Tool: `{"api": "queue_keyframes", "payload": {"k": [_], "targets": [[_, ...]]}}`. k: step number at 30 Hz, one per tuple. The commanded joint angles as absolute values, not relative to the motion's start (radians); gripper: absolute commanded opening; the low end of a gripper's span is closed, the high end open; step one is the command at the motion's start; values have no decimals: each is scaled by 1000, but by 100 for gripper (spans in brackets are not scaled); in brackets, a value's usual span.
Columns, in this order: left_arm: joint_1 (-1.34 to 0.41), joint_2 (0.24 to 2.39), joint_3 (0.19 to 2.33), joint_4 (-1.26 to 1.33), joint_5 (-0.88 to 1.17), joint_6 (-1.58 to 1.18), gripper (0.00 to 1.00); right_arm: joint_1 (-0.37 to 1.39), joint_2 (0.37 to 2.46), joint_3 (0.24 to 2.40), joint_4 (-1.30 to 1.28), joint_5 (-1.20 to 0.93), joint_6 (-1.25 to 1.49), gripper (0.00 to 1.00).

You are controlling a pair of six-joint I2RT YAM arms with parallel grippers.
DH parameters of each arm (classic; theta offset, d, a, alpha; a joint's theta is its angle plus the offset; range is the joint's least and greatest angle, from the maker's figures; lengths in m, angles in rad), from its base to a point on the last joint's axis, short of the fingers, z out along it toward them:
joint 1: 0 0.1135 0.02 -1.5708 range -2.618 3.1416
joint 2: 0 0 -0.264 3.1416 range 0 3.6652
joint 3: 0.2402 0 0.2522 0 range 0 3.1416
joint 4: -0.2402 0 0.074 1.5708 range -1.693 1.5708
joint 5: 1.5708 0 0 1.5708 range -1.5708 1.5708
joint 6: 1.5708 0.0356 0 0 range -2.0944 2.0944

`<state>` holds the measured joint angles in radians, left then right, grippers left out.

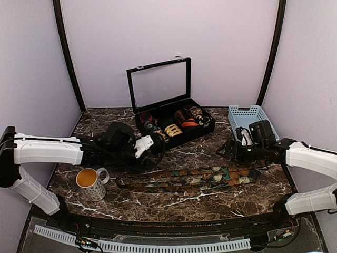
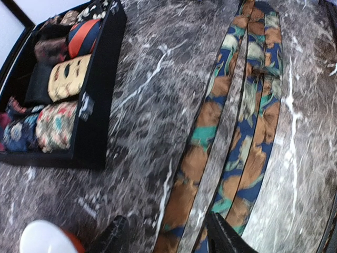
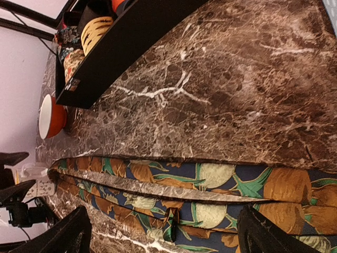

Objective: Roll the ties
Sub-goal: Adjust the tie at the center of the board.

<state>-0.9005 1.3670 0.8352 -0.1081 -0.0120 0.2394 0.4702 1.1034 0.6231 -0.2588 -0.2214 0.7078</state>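
Note:
The ties [image 1: 195,178] lie flat in long strips across the front of the marble table, dark blue with brown, green and cream patches. In the left wrist view the ties [image 2: 208,121] run up the picture away from my fingers. My left gripper [image 1: 149,153] hovers near their left end, beside the black box. It [image 2: 168,240] is open, one strip passes beneath the gap and nothing is held. My right gripper [image 1: 231,149] hangs over the right end. It [image 3: 168,232] is wide open above the ties [image 3: 210,176], gripping nothing.
A black box [image 1: 174,124] with its clear lid up holds several rolled fabric coils behind the ties; its wall [image 2: 92,132] is just beyond my left gripper. A blue basket [image 1: 245,116] stands at the back right. A mug [image 1: 89,182] sits front left.

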Motion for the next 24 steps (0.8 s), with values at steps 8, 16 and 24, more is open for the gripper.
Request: {"api": "queue_keyframes", "payload": {"k": [8, 16, 24], "targets": [[-961, 1993, 1356, 34, 232, 150, 49, 472, 1080, 588, -137, -328, 764, 98], [-974, 2188, 1523, -47, 336, 169, 47, 457, 1065, 546, -110, -324, 797, 97], [-950, 2119, 1442, -293, 222, 272, 5, 432, 1068, 521, -105, -333, 789, 94]]}}
